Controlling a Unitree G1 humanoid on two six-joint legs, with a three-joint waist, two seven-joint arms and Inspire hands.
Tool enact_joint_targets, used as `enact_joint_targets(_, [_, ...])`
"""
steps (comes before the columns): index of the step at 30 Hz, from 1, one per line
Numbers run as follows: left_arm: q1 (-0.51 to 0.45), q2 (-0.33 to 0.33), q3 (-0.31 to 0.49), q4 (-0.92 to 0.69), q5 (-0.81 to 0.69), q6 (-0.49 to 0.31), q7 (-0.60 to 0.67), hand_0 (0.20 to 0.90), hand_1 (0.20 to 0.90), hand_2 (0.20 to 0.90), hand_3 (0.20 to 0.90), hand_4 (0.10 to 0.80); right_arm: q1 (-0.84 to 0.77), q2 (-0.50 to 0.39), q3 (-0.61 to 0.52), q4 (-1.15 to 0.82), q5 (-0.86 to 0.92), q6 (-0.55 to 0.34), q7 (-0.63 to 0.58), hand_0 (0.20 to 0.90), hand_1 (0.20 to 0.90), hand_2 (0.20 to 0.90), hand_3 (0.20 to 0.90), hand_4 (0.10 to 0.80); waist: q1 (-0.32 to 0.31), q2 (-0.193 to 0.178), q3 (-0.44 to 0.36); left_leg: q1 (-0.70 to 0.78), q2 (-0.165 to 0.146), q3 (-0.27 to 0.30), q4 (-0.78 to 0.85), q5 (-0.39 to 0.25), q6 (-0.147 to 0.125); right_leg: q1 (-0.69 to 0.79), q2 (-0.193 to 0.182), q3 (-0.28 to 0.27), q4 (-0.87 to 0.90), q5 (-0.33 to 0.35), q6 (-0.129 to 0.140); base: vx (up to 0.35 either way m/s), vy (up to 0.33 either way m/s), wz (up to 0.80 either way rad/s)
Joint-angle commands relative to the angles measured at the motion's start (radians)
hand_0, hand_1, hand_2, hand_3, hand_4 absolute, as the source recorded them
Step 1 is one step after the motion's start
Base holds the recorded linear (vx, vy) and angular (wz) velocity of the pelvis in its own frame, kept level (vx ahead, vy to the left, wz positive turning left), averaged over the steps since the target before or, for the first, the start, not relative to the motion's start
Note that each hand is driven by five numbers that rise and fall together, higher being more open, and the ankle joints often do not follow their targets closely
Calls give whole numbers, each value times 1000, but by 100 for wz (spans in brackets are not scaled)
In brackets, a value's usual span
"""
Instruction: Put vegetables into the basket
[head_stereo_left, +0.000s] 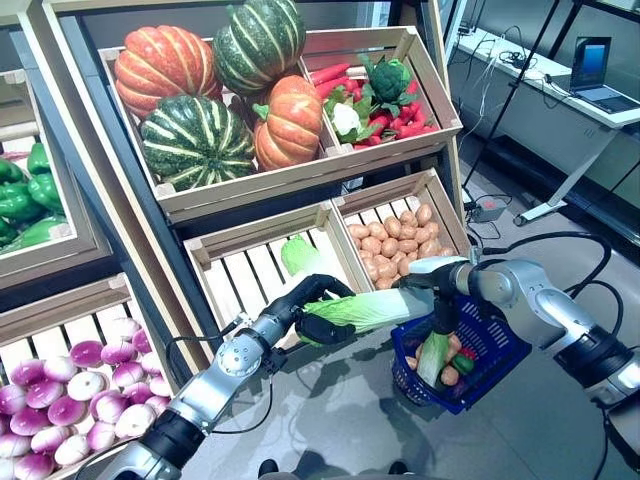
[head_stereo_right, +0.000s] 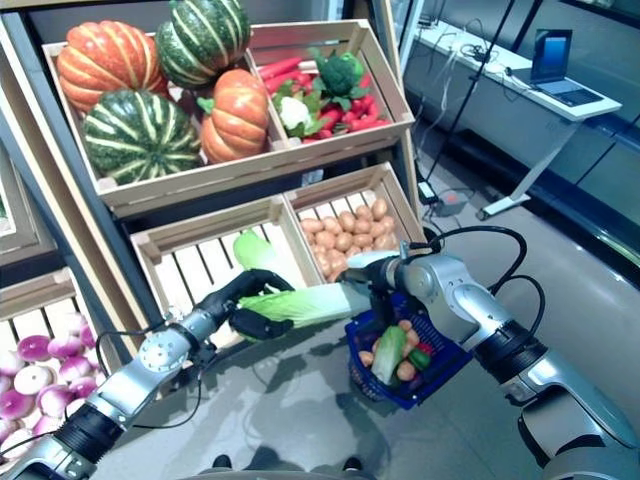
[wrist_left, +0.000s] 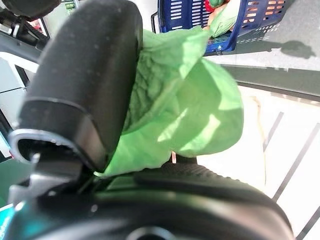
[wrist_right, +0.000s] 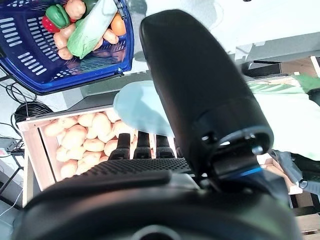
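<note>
My left hand (head_stereo_left: 312, 297) is shut on the leafy end of a long green cabbage (head_stereo_left: 372, 308), also seen in the left wrist view (wrist_left: 185, 110). It holds the cabbage level in front of the stand, with the pale stalk end reaching over the blue basket (head_stereo_left: 503, 345). My right hand (head_stereo_left: 443, 300) is at that stalk end (wrist_right: 140, 107), well above the basket, with its fingers (wrist_right: 136, 145) straight. The basket stands on the floor and holds another green and white cabbage (head_stereo_left: 432, 357), small orange-brown potatoes, a red pepper and a green pepper (wrist_right: 57, 15).
The wooden stand (head_stereo_left: 300, 185) rises right behind both hands. A slatted crate (head_stereo_left: 255, 270) is behind my left hand and a potato crate (head_stereo_left: 395, 240) is beside my right hand. A desk with a laptop (head_stereo_left: 592, 65) stands far right. A power strip (head_stereo_left: 487, 210) lies on the floor.
</note>
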Motion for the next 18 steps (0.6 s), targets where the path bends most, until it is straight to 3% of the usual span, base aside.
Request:
enact_joint_targets(1, [-232,-16,33,-104,-47,-117,30,300,300,300,300,400,-127,23,79,24,-51,-27,-14,900,900,900,900,800,8,-25,-62,4,-4,5,1,-54,5,38,-42,10,35,-37,-7,0,0,0])
enact_joint_targets(7, [-228,-45,24,-135,-89,-113,4,300,300,300,300,400,-118,118,96,98,-75,-21,-53,900,900,900,900,800,21,-19,-64,3,-5,-1,1,-54,4,44,-43,5,29,-37,-7,5,2,0])
enact_joint_targets(18, [-237,-75,4,-164,-117,-111,-18,300,300,300,300,400,-75,249,122,202,63,66,-58,900,900,900,900,800,37,-17,-55,0,-9,-15,1,-56,5,47,-47,-7,30,-40,-10,2,-1,6])
